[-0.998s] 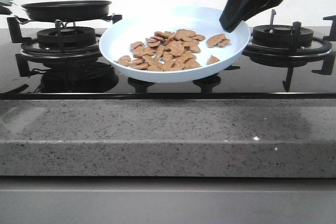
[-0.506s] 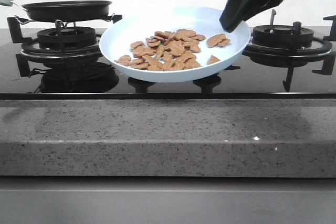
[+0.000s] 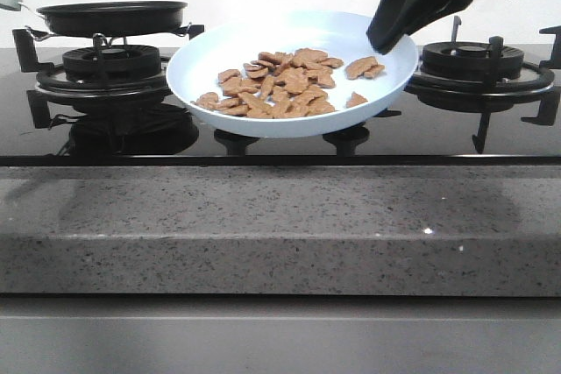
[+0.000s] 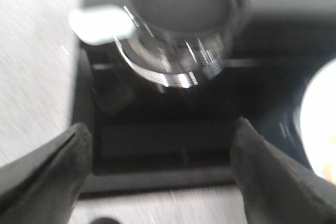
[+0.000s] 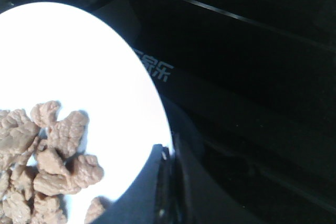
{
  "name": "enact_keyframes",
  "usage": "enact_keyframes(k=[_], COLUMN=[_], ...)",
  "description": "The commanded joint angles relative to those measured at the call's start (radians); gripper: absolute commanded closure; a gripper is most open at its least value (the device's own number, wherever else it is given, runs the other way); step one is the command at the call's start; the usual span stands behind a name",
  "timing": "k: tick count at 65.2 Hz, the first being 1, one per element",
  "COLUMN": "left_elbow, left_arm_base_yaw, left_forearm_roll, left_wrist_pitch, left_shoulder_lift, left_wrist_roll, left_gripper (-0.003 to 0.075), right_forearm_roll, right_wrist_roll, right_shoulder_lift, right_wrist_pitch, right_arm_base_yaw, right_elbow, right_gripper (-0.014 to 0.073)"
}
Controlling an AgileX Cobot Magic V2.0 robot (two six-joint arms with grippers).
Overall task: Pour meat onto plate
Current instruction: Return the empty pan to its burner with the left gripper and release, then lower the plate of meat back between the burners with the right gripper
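Speckled grey stone forms the near edge of the tabletop, with a glossy black glass hob behind it and a plain pale wall beyond. On the far-left burner sits a black frying pan. Between the two burners the plate is held tilted above the glass, the meat piled across its middle. The right gripper pinches the plate's right rim, fingers closed on it. The left gripper hangs over the left burner, fingers spread apart and holding nothing.
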Motion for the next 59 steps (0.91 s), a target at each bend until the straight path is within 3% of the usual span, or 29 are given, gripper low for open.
enact_keyframes(k=[1, 21, 43, 59], left_elbow=[0.072, 0.313, 0.330, 0.330], left_arm_base_yaw=[-0.063, -0.108, -0.108, -0.108], left_forearm_roll=[0.029, -0.039, -0.036, -0.020], left_wrist_pitch=[-0.103, -0.186, -0.203, -0.248], left_shoulder_lift=[-0.089, -0.245, -0.255, -0.255], left_wrist_roll=[-0.049, -0.060, -0.060, -0.060], left_gripper=[0.0176, 0.0176, 0.0176, 0.0176], right_forearm_roll=[0.031, 0.031, 0.031, 0.066], right_wrist_roll=[-0.009, -0.009, -0.009, -0.009], right_shoulder_lift=[-0.046, -0.046, -0.040, 0.075], right_wrist_pitch=[-0.045, -0.045, 0.044, 0.134], right_arm_base_yaw=[-0.003, -0.003, -0.017, -0.097], right_elbow=[-0.026, -0.027, -0.186, -0.380], right_gripper=[0.0663, 0.0663, 0.0663, 0.0663])
